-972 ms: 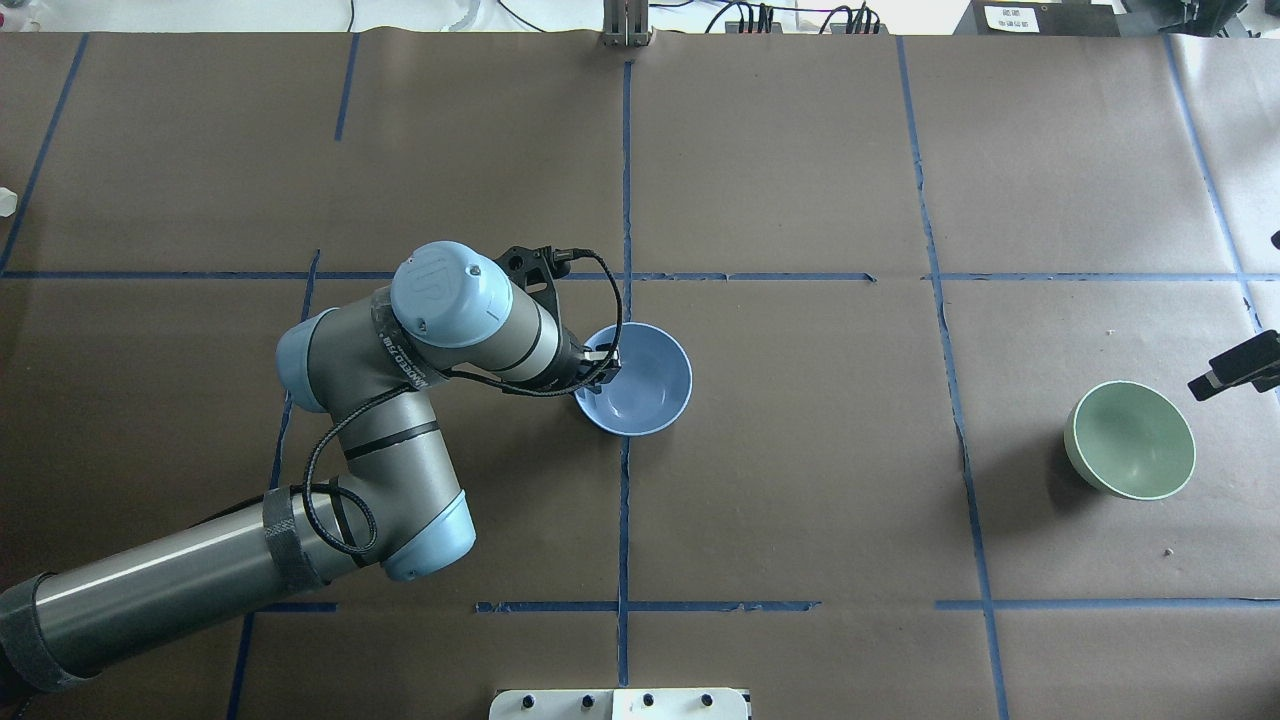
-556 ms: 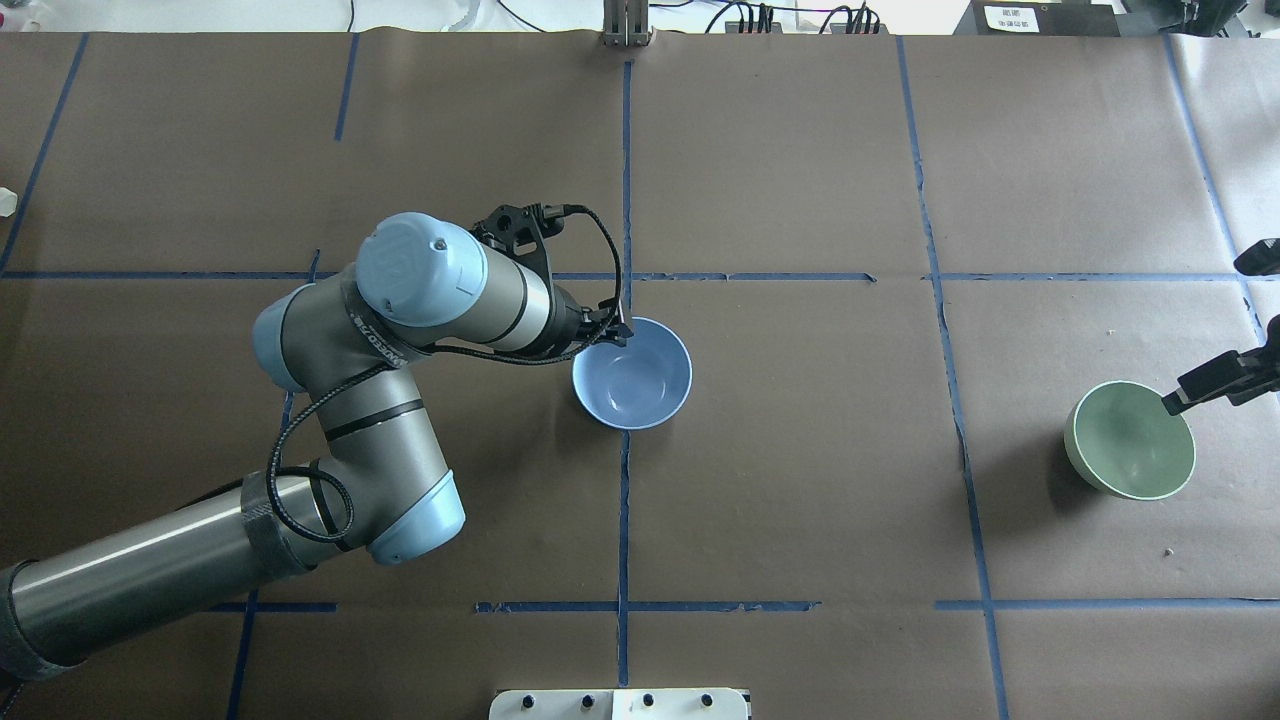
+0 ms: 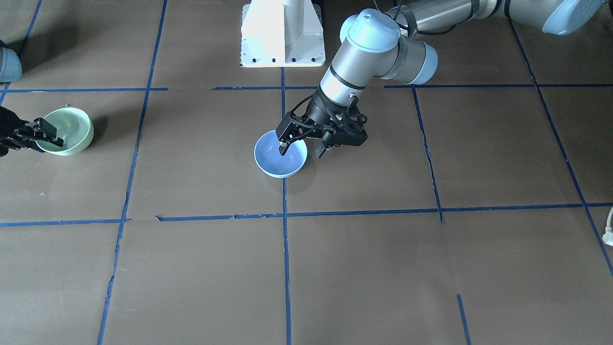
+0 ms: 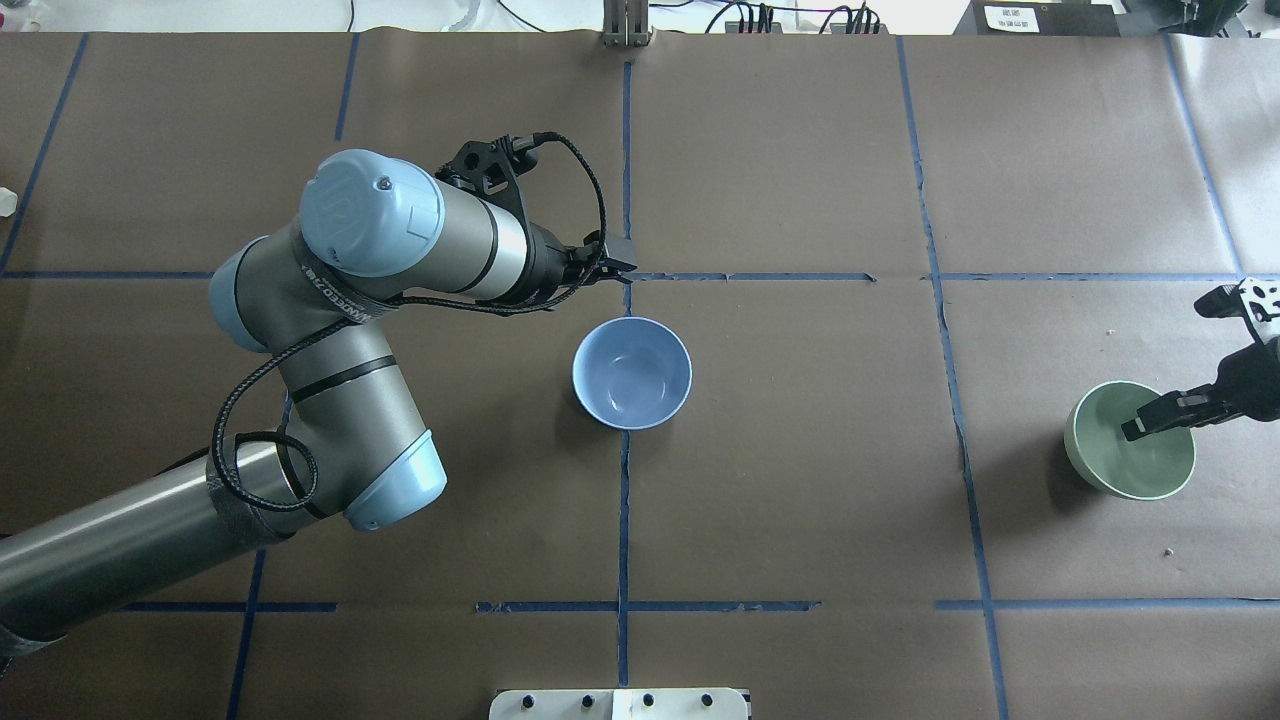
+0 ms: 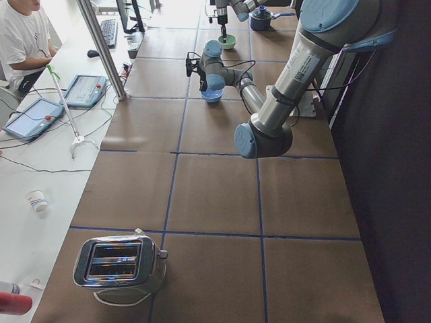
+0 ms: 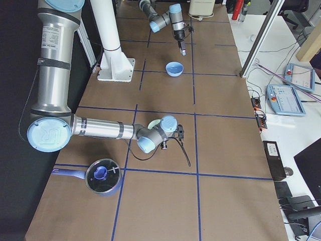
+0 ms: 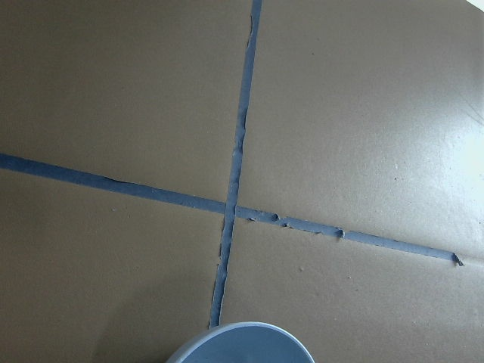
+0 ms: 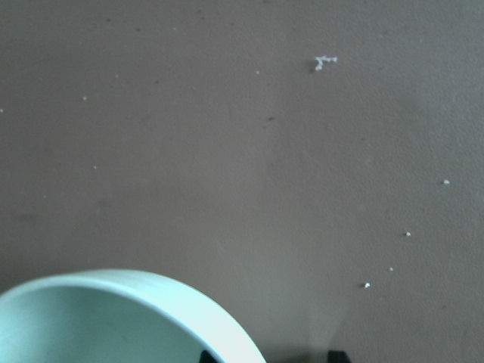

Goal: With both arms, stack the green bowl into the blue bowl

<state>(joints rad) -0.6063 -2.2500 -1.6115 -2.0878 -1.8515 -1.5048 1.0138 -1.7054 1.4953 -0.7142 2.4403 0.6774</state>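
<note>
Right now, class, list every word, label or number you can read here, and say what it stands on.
None reads clearly.
White print on the strap around the left arm: too blurred.
White label on the black box: too small.
Sticker on the right arm: too small.

Left arm folded at elbow, wrist tilted downward, left gripper fingers spread wide. Right gripper low at table edge, fingers parted.
</note>
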